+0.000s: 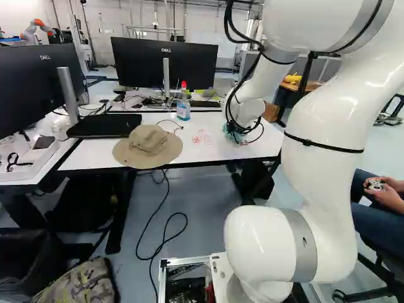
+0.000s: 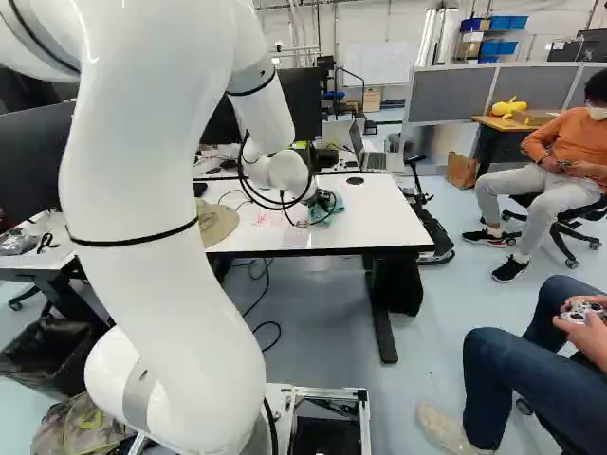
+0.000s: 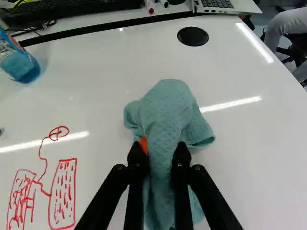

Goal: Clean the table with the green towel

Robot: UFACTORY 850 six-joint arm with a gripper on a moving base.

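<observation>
Pincer (image 2: 321, 199) clenching the green towel (image 3: 165, 108) on the bench (image 3: 254, 158)

So yeah, the pincer is grasping the towel, with the cloth bunching up between both fingers and a bit of orange pad (image 3: 143, 144) peeking out on one side. The towel is resting on the white top, with a rounded lump of it sticking out ahead of the fingertips and a loose fold spreading off to one side.

Right beside the pincer, well clear of the cloth, some red scribbles (image 3: 62, 194) are still needing a wipe: two boxy shapes full of dashes, plus a squiggly line running to a little circle. Ahead of the towel, a round black disc (image 3: 193, 36) is sitting on the bench.

Further out, a bottle of blue liquid (image 1: 183, 109) is standing past the scribbles, in front of the far monitor (image 1: 142, 62). A keyboard (image 3: 76, 10) is lying beyond the black seam, and an open laptop (image 2: 377, 160) is sitting back there too. In the left base view, a tan hat (image 1: 148, 145) is lying at the bench's near edge, just beside a flat black thing (image 1: 101, 126).
</observation>
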